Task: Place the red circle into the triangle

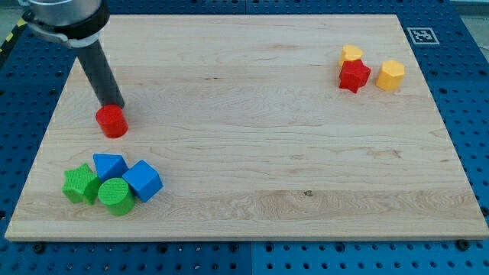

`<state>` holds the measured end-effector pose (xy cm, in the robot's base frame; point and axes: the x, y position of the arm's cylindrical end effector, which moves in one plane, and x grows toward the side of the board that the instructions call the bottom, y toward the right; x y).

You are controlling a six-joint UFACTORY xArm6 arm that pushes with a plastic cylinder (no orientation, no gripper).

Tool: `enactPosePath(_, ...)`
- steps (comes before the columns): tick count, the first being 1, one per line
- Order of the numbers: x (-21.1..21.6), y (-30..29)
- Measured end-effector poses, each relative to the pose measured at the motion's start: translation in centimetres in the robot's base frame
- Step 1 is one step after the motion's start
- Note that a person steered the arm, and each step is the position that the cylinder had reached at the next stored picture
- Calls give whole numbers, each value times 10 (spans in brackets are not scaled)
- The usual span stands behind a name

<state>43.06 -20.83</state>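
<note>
In the camera view, the red circle point(112, 121), a short round cylinder standing on its flat end with its axis upright and no facing side, lies just below the tip point(114, 105) and seems to touch it. The tip is a plain rod end: no jaws, nothing held. Below it cluster a blue triangle point(109, 166), blue cube point(143, 180), green star point(80, 184) and green circle point(115, 196). Far toward the view's right sit a red star point(354, 76) and two yellow blocks point(351, 53) point(390, 75).

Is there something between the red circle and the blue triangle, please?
No. In the camera view only bare board separates the red circle from the blue triangle below it. My tip sits at the circle's top edge, on the far side.
</note>
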Motion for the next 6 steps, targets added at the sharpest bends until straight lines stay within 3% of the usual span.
enactPosePath(3,64,0)
enactPosePath(4,25,9)
enactPosePath(5,-39,61)
enactPosePath(6,-55,139)
